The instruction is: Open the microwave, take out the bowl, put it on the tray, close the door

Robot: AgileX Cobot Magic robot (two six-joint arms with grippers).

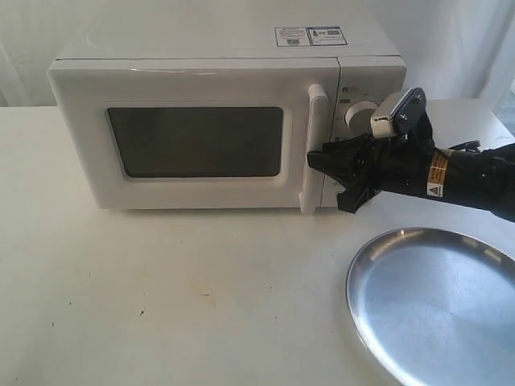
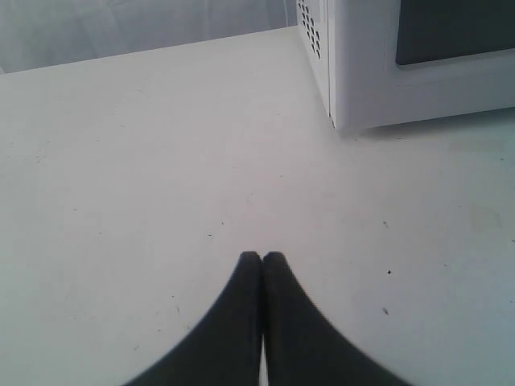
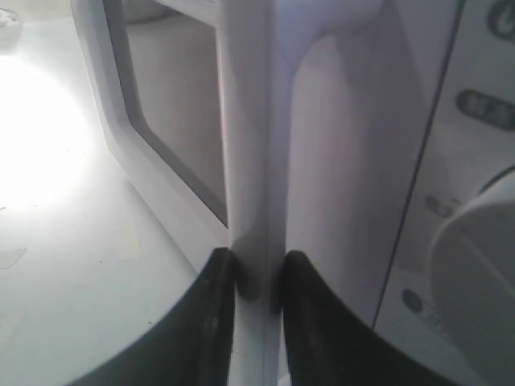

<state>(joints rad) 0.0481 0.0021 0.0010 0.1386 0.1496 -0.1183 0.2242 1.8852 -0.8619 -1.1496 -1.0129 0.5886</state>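
The white microwave [image 1: 217, 121] stands at the back of the table with its door [image 1: 193, 137] closed. The door's vertical white bar handle [image 1: 312, 149] sits between the two black fingers of my right gripper [image 1: 320, 161], which is shut on it [image 3: 256, 269]. The silver tray [image 1: 438, 301] lies on the table at the front right. My left gripper [image 2: 262, 257] hovers over bare table with its fingers pressed together, holding nothing; a corner of the microwave [image 2: 378, 72] shows beyond it. The bowl is hidden from view.
The white table [image 1: 161, 297] spreads in front of the microwave. The round dial [image 1: 360, 114] sits just behind my right wrist. Pale curtains hang behind the table.
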